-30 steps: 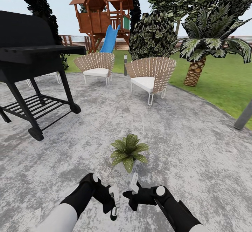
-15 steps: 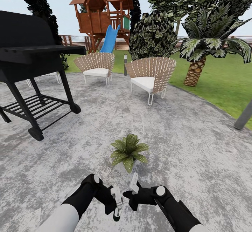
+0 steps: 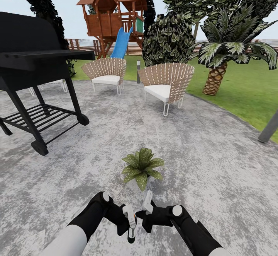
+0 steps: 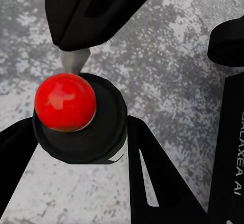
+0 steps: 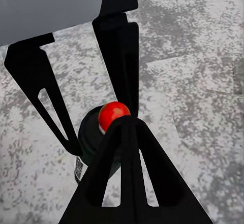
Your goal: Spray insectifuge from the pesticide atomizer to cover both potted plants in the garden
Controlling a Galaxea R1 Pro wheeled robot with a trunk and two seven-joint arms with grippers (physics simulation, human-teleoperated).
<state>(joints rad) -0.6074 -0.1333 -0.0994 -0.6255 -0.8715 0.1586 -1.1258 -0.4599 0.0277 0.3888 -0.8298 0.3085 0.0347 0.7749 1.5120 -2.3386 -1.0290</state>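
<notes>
Left gripper [image 3: 130, 222] is clamping the pesticide atomizer [image 3: 131, 231], red top [image 4: 65, 102] showing between its fingers. Right gripper [image 3: 146, 206] is hovering just beside it over the stone patio [image 3: 200, 163]; its fingers are closed. One broad-leaved potted plant [image 3: 141, 168] is standing just beyond. Farther off, a black grill [image 3: 34, 66] and two slatted chairs [image 3: 166, 84] are standing.

Open stone patio [image 3: 216, 163] spreads clear to the right of the broad-leaved potted plant [image 3: 141, 168], which stands just ahead of both grippers. A black grill [image 3: 36, 78] crowds the left side; two wicker chairs [image 3: 166, 84] and a grey post [image 3: 269, 129] bound the farther ground.
</notes>
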